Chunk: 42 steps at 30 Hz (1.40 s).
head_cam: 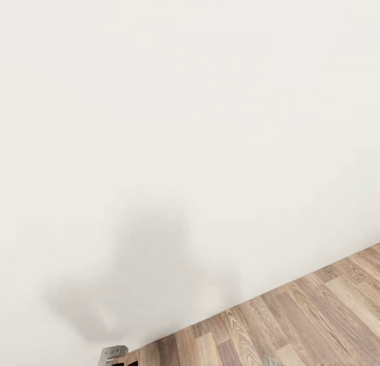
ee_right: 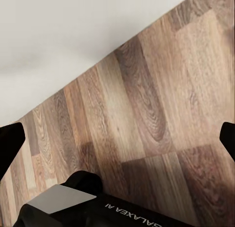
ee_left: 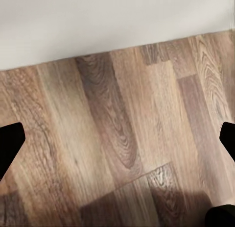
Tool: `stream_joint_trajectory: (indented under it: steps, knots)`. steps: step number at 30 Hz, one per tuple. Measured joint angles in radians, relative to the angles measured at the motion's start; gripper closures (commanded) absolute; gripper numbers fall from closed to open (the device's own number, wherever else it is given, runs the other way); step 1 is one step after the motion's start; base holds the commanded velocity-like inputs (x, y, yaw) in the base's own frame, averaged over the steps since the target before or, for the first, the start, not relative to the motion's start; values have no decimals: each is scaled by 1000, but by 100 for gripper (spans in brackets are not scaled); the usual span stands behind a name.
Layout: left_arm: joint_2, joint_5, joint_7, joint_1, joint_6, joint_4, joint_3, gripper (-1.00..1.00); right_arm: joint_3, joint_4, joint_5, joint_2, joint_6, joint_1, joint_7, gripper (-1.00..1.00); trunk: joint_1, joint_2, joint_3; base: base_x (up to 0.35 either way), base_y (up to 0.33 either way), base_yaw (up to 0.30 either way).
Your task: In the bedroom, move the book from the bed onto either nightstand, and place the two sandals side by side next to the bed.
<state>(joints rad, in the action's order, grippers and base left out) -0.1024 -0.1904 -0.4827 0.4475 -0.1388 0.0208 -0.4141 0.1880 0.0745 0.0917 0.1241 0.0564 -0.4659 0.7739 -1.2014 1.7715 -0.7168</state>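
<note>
I face a plain white wall (head_cam: 190, 102) of the bedroom, which meets the wood-plank floor (head_cam: 316, 318) at the lower right. The book, the bed, the nightstand and the two sandals are out of view. In the left wrist view my left gripper (ee_left: 117, 141) is open over bare floor planks, its black fingertips (ee_left: 10, 143) at the picture's two edges with nothing between them. My right gripper (ee_right: 117, 141) is open in the same way above the floor, also empty.
The wall stands close in front, and my own grey shadow (head_cam: 148, 260) falls on it. The robot's dark base with white lettering (ee_right: 122, 210) shows below the right gripper. Floor stretches away to the right along the wall.
</note>
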Motion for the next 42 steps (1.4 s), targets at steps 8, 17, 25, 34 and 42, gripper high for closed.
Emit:
stream_joint_trajectory:
  steps: [8,17,25,34,42]
  knots:
    - [0,0,0,0,0,0,0,-100,0,0,0,0,0,0,0,-100,0,0,0,0,0,-251]
    - [0,0,0,0,0,0,0,-100,0,0,0,0,0,0,0,-100,0,0,0,0,0,-250]
    - [0,0,0,0,0,0,0,-100,0,0,0,0,0,0,0,-100,0,0,0,0,0,-250]
    - [0,0,0,0,0,0,0,-100,0,0,0,0,0,0,0,-100,0,0,0,66,0,-250]
    - [0,0,0,0,0,0,0,-100,0,0,0,0,0,0,0,-100,0,0,0,165,0,-250]
